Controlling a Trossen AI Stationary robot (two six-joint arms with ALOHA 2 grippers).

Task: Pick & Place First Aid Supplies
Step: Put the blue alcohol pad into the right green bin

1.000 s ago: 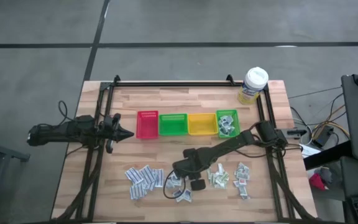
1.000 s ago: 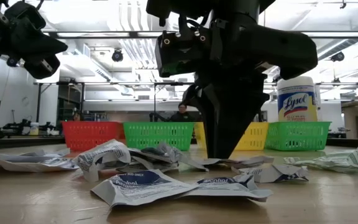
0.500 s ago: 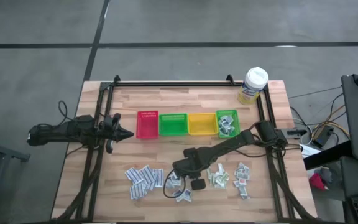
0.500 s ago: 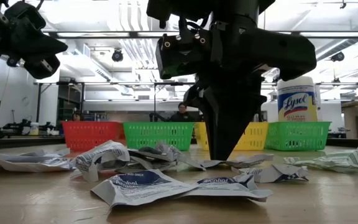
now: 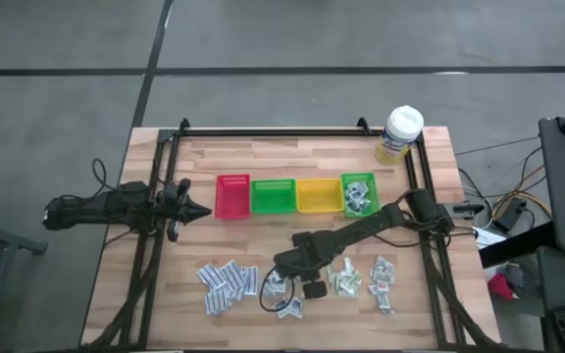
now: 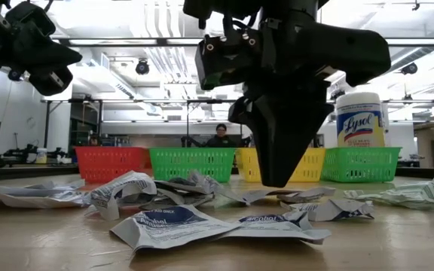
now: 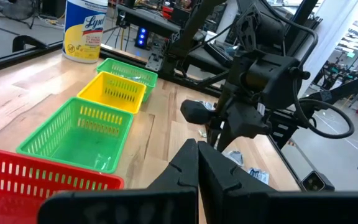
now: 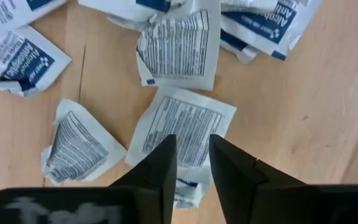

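Workshop lights are glaring behind the bench (image 5: pixel 420 294) while I'm hanging the right hand (image 8: pixel 191 163) just over the middle heap of first aid supplies (image 5: pixel 284 294), near of the bins (image 5: pixel 294 195). I'm judging these sachets light, limp and slippery, best pinched across an edge. Its fingers (image 8: pixel 157 171) are standing slightly parted, empty, straddling one white sachet (image 8: pixel 182 127). I'm keeping the left hand (image 5: pixel 196 210) shut at the left.

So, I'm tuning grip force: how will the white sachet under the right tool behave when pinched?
The sachet looks thin and creased, so probably floppy and very light. Lying flat on the table, it may slide rather than lift. The right tool stands over it with a narrow gap between its fingers.
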